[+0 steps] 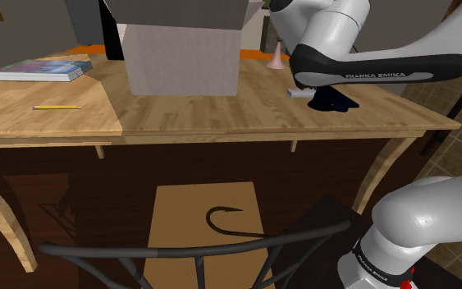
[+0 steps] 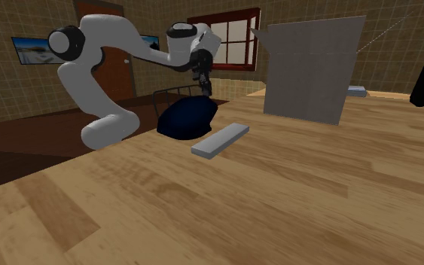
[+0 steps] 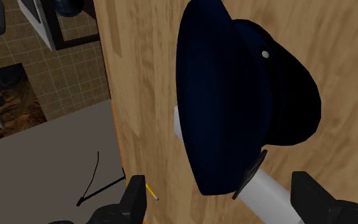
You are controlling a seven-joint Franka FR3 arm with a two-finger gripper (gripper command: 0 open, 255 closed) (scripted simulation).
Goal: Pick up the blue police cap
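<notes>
Presently the gripper (image 3: 219, 186) is released: both black fingers (image 3: 135, 196) stand wide apart above the wooden table (image 3: 145, 76).

1. Dark navy cap (image 3: 234, 95): it rests on the table directly beneath the hand. Its narrow end lies between the fingers, touched by neither. The long axis runs straight away from the fingers, along the table's grain, with the rounded crown at the far end. A small white stud (image 3: 265, 55) shows on the crown. Which end bears the peak cannot be determined.

2. Grey flat slab (image 3: 268, 188): it lies beside the cap. Both ends show and the middle is hidden. In the second exterior view it extends from the cap toward 4 o'clock.

3. In the shoulder view the arm's black link (image 1: 385, 67) covers the cap's upper part.

4. Grey box (image 1: 184, 53): it stands at the cap's 10 o'clock in the shoulder view, well apart. The top flaps are open, and the contents cannot be seen.

5. Yellow pencil (image 1: 57, 107): it lies farther off at 9 o'clock, flat on the table.

6. Book: it lies at the pencil's 11 o'clock.
</notes>
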